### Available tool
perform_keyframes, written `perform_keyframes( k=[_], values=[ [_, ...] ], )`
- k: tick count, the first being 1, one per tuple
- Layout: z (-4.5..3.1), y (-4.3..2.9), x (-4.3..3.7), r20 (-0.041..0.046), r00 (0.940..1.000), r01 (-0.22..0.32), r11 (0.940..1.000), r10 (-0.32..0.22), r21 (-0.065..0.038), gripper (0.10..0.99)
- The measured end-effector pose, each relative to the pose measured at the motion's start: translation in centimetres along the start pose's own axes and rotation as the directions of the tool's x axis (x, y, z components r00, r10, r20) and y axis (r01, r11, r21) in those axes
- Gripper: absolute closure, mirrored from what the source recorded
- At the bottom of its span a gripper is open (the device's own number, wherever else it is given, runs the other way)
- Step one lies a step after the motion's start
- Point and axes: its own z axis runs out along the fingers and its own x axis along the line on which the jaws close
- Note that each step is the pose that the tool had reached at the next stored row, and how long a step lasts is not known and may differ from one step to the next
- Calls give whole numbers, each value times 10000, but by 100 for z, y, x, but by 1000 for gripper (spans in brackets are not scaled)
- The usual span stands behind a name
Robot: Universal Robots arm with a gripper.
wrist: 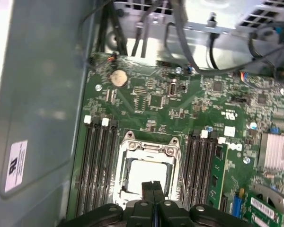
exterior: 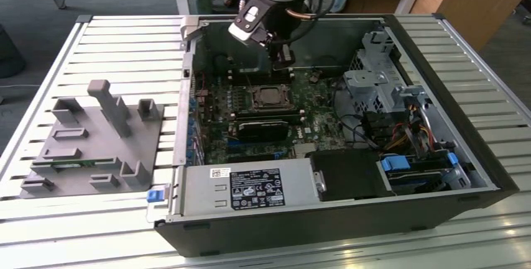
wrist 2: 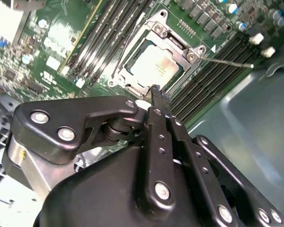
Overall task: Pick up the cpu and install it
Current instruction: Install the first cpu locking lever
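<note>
We are hovering black gripper [wrist: 152,185] above green motherboard [exterior: 319,104], fingers pressed together, gripping nothing. Small silvery square cpu [wrist 2: 154,66] is already sitting in metal socket frame [wrist: 148,147], at 12 o'clock from black heatsink block [exterior: 263,129] in exterior view, so likely seated.

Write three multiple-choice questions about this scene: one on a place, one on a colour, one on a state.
1. Where is the cpu?
A. in the gripper
B. in the socket
C. on the grey stand

2. What colour is the motherboard?
A. green
B. red
C. white

3. How is the gripper?
A. wide open
B. shut on a memory stick
C. shut, holding nothing

Answers:
1 B: in both wrist views it lies inside the metal frame of the socket.
2 A: the board around the socket is green.
3 C: in the first wrist view the fingertips meet with nothing between them.
</note>
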Motion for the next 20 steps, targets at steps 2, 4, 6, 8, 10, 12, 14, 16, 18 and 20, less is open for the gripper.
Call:
perform_keyframes(
  k=[2,4,6,8,10,12,14,16,18,20],
  values=[
    [1,0,0,-7,9993,372,9993,-372,-3,980],
    [2,0,0,-13,9973,730,9973,-730,-5,980],
    [4,0,0,-19,9941,1083,9941,-1084,-8,980],
    [4,0,0,-19,9907,1361,9907,-1361,-8,980],
    [5,0,0,-21,9889,1485,9889,-1485,-10,980],
    [5,-3,1,-25,9874,1584,9874,-1584,-13,980],
    [5,-6,1,-28,9855,1695,9855,-1695,-14,980],
    [5,-6,1,-33,9811,1933,9811,-1933,-16,980],
    [5,-7,1,-40,9752,2213,9752,-2213,-20,980],
    [2,-7,1,-43,9713,2376,9714,-2376,-21,980]
  ],
)
